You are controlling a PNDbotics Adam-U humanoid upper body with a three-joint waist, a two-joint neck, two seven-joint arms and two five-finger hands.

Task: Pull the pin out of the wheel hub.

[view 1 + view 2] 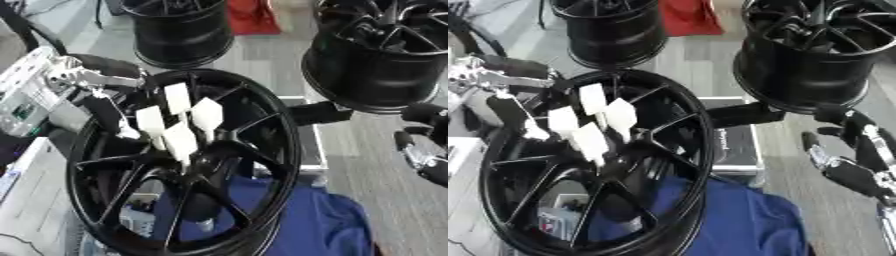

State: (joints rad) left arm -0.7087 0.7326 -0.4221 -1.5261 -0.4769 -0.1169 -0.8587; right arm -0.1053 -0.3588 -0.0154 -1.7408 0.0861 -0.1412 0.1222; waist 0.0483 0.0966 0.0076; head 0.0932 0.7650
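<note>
Black hub: we see the wheel hub (188,165) lying face up at near centre, its rim filling the left and middle of both views, blue cloth (324,225) under its near right side.
Left hand: our left hand (179,122) reaches in from the far left, its dark fingers (178,98) spread apart and pointing right at the nearest white block.
Grip: those fingers are not closed on anything.
Pin: we see four with white heads around the centre, in plain view beside the fingers.
Risk on the left: if we pull off-axis, the pin may bind, or the hub may tip off the cloth.
Right hand: our right hand (850,160) hangs at the right edge, well apart from the hub, fingers relaxed and holding nothing, partly cut off.
Risk on the right: with nothing bracing it, the hub could follow the pull.
Far side: two more black wheels (811,55) stand behind, cropped.
</note>
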